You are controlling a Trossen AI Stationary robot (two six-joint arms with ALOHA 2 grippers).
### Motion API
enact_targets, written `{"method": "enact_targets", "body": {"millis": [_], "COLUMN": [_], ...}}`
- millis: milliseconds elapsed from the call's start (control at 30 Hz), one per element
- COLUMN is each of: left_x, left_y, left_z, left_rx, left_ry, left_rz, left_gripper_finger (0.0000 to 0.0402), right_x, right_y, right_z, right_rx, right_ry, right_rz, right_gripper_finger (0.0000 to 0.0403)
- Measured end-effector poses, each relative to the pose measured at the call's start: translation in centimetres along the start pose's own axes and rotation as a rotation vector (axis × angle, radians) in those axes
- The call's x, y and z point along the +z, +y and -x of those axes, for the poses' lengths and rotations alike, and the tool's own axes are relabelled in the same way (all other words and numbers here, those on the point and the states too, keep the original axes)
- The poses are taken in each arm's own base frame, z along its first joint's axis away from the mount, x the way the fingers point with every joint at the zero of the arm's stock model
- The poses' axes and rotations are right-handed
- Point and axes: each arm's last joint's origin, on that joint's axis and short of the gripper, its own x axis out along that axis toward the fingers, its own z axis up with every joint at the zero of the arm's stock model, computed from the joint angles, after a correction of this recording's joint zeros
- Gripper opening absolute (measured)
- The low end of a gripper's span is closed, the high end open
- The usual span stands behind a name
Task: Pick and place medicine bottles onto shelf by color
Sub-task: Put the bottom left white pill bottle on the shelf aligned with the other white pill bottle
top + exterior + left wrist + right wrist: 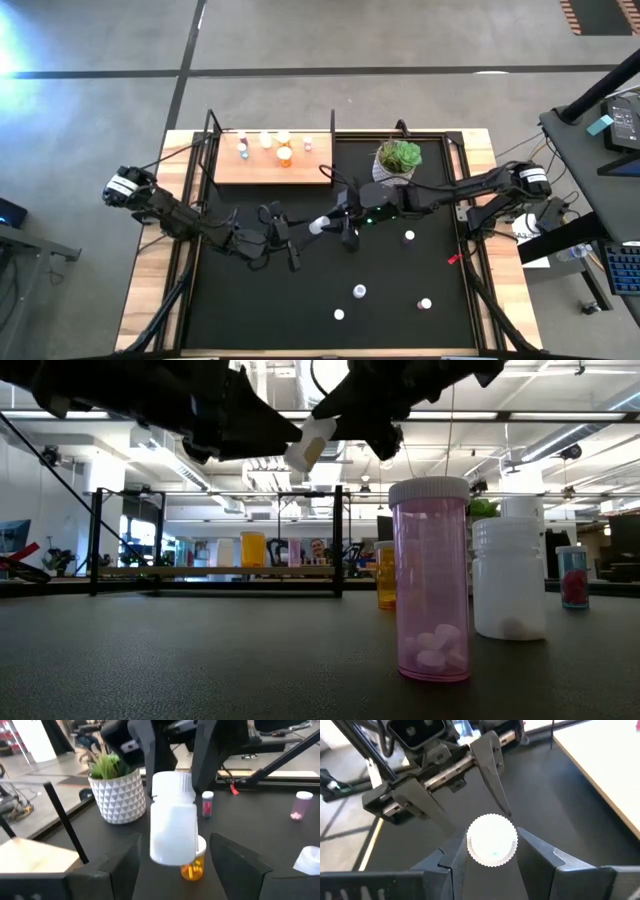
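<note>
A white medicine bottle [320, 225] hangs in the air over the black mat, between my two grippers. My right gripper [337, 220] comes from the table's right and is shut on its cap end. My left gripper [299, 234] comes from the left and is open. Its fingers [125, 865] stand on either side of the bottle's body [172, 827] without touching it. The light-wood shelf [255, 170] stands at the far left with several bottles on it, among them an orange one [285, 155]. Several more bottles stand on the mat, such as a pink one [432, 580]. My right gripper pinches the white bottle's ribbed cap [491, 840] between its two fingers [204, 760], one on each side. The fingers come nearly level from the table's right and lie along the bottle. The bottle is clear of the mat, slightly tilted [310, 443], its body toward my left gripper.
A white pot with a green plant [397, 160] stands at the far side, just behind my right arm. A small red object [453, 258] lies on the mat at the right. An orange bottle [192, 865] stands on the mat below the held bottle.
</note>
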Motion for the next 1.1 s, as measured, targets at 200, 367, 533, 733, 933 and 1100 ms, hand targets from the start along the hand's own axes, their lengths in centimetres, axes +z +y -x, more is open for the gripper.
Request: {"method": "enact_targets", "body": {"millis": [200, 367, 533, 733, 933, 1100], "left_x": [-0.1, -0.3, -0.8, -1.3, -1.8, -2.2], "left_y": [0.6, 1.3, 1.3, 1.5, 1.8, 1.9], "left_z": [-0.5, -1.1, -1.2, -1.1, -1.0, -0.9], "left_rx": [-0.003, -0.006, -0.087, -0.036, 0.025, 0.029], "left_ry": [0.013, 0.041, 0.1, 0.125, 0.164, 0.183], "left_rz": [0.022, 0.077, 0.103, 0.077, 0.031, 0.018], "left_gripper_finger": [0.0231, 0.0231, 0.0232, 0.0231, 0.0231, 0.0231], "right_x": [0.3, 1.0, 1.6, 2.5, 3.5, 4.3], "right_y": [0.1, 0.5, 0.4, 0.8, 0.9, 1.0], "right_z": [-1.4, -3.4, -5.4, -7.0, -7.6, -7.4], "right_rx": [-0.079, -0.106, -0.163, -0.179, -0.237, -0.241], "right_ry": [0.108, 0.222, 0.316, 0.389, 0.406, 0.372], "right_rz": [0.014, 0.061, 0.119, 0.155, 0.196, 0.234], "right_gripper_finger": [0.0134, 0.0134, 0.0134, 0.0134, 0.0134, 0.0134]}}
